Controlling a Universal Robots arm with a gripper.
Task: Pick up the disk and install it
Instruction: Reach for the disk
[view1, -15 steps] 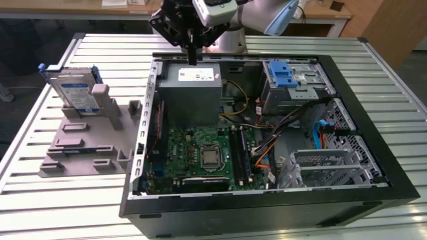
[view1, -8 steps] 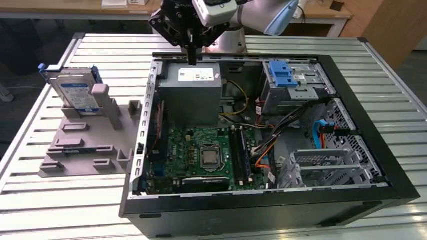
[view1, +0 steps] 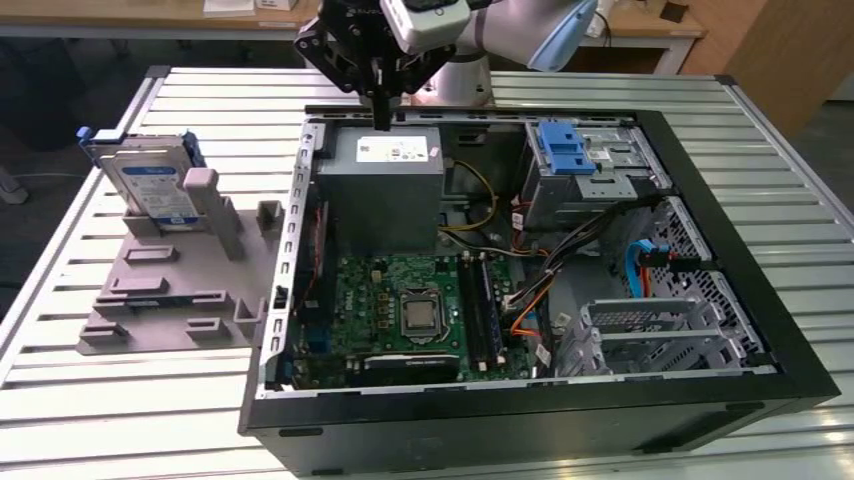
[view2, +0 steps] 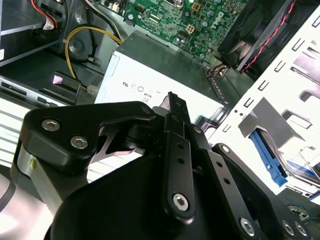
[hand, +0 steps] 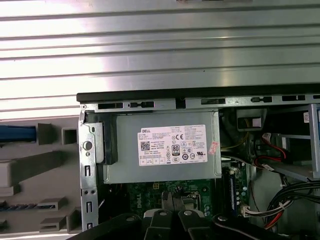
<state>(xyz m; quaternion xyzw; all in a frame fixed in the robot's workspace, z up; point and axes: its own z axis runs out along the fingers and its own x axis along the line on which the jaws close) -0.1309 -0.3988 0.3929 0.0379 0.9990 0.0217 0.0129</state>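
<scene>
The flat silver disk (view1: 144, 183), blue-framed, stood upright at the exterior view's left. The black claw (view1: 383, 120), pressed together, pointed down over a grey metal box (view1: 380, 178).

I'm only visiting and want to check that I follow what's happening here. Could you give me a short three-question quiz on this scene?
1. True or false: the disk is already mounted inside the computer case.
2. In the exterior view, which thing is the tool nearest to? A) the grey metal box with the white sticker; B) the disk; C) the processor socket.
3. Fill in the blank: the disk stands on edge in a grey ____ on the table, to the exterior view's left of the case.

Key: 1. False: the disk is outside the case. 2. A. 3. stand.
</scene>
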